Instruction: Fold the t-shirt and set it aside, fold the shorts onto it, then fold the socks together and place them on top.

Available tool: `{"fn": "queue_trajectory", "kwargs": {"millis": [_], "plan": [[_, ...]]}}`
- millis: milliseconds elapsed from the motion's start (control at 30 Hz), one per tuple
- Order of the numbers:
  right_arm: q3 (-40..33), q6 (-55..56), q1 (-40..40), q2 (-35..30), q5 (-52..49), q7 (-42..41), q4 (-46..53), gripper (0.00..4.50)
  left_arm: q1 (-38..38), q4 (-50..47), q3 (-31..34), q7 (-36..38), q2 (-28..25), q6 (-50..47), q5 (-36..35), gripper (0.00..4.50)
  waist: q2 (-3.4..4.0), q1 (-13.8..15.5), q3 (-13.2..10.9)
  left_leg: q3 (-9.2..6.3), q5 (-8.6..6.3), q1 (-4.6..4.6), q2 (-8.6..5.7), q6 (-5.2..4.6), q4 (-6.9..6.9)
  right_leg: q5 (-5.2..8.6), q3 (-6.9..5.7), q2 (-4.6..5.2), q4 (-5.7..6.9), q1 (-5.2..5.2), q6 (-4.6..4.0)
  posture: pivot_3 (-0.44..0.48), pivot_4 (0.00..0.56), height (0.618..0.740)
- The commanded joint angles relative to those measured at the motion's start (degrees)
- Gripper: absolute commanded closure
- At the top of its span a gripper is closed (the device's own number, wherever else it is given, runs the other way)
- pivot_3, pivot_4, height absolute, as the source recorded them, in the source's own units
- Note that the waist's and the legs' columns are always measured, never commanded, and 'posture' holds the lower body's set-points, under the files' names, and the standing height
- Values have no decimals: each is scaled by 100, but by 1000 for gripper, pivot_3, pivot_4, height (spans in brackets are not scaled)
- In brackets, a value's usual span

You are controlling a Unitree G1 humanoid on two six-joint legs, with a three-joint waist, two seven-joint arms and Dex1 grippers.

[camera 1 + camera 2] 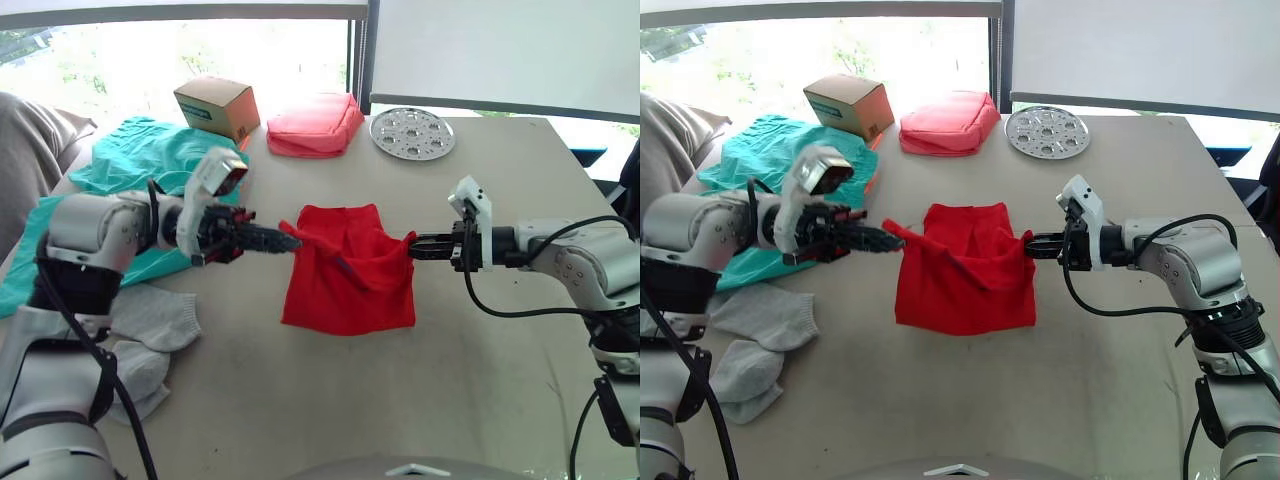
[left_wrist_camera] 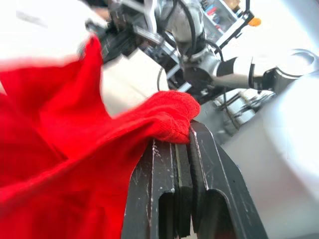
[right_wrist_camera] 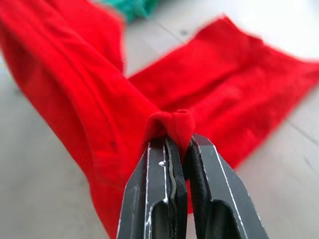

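The t-shirt (image 1: 349,272) lies mid-table, its far part flat and its near edge lifted off the surface between the two grippers. The left gripper (image 1: 287,241) is clamped on the shirt's left corner, the right gripper (image 1: 412,246) on its right corner, each with cloth bunched between closed fingers. The shorts (image 1: 140,165) lie at the table's far left, the socks (image 1: 150,335) nearer on the left.
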State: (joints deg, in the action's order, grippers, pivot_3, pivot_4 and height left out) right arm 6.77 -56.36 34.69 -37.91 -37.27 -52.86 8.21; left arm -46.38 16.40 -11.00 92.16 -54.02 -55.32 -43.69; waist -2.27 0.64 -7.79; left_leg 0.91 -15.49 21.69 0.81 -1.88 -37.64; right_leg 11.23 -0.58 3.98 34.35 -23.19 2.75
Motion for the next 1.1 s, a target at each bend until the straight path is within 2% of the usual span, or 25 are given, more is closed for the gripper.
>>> {"fn": "queue_trajectory", "kwargs": {"millis": [33, 133, 267, 467, 600, 667, 800, 900, 1000, 1100], "plan": [[-90, 14, 101, -6, 142, 129, -86, 4421, -207, 1513, -504, -227, 182, 1071, 1396, 4500, 1, 1, 0, 1, 0, 0, -6, 0, 0, 0, 2, 0, 5, -1, 0, 0, 150, 739], [-73, 13, 157, 126, 262, 301, -224, 4421, -341, 2523, -748, -482, 408, 1734, 2224, 4500, -8, -5, 1, 2, 0, 6, -8, 0, 0, -5, 5, 0, 19, -8, 8, 0, 150, 739], [-54, -67, 268, 318, 395, 509, -402, 4421, -483, 3160, -710, -657, 676, 1932, 2693, 4500, -18, 14, 2, -4, 1, 37, -8, -1, -4, -14, 3, 0, 42, -37, 21, 0, 150, 739], [22, -143, 470, 496, 710, 761, -725, 4421, -596, 3244, -183, -612, 873, 1846, 2643, 4500, -20, 6, 3, -9, 1, 38, -11, -1, -15, -14, 5, 2, 45, -34, 21, 0, 150, 739], [-181, -335, 653, 650, 464, 631, -849, 4421, -864, 3351, 481, -555, 989, 1203, 2208, 4500, -19, -1, 2, -11, 0, 40, -11, -1, -15, -14, 4, 2, 46, -35, 22, 0, 150, 739], [-392, -506, 855, 818, 311, 701, -1058, 4421, -980, 3544, 663, -764, 1040, 1012, 2224, 4500, -19, -15, 2, -11, 0, 40, -11, -1, -15, -14, 3, 2, 48, -35, 22, 0, 150, 739], [-83, -289, 955, 875, 875, 1016, -1601, 4421, -716, 3600, 570, -1348, 1141, 1684, 2742, 4500, -20, -45, 7, -11, 0, 30, -15, -2, -15, -15, 6, 3, 50, -27, 23, 0, 150, 739], [-69, -259, 871, 920, 916, 965, -1671, 4421, -585, 3501, 773, -1542, 1197, 1914, 2727, 4500, -20, -41, 5, -16, 0, 36, -16, -1, -14, -15, 4, 3, 51, -30, 22, 0, 150, 739], [-80, -34, 563, 928, 1000, 970, -1426, 3444, 216, 2384, 1013, -1610, 1124, 2177, 2559, 3417, -19, -67, 5, -17, 1, 42, -15, -1, -14, -16, 5, 5, 52, -36, 21, 0, 150, 739], [-160, 323, 64, 936, 1172, 1253, -788, 1949, 1148, 1304, 1462, -1959, 1092, 2991, 2503, 1948, -18, -103, 5, -37, 0, 35, -10, -1, -13, -17, 9, 9, 53, -35, 20, 0, 150, 739]]}}
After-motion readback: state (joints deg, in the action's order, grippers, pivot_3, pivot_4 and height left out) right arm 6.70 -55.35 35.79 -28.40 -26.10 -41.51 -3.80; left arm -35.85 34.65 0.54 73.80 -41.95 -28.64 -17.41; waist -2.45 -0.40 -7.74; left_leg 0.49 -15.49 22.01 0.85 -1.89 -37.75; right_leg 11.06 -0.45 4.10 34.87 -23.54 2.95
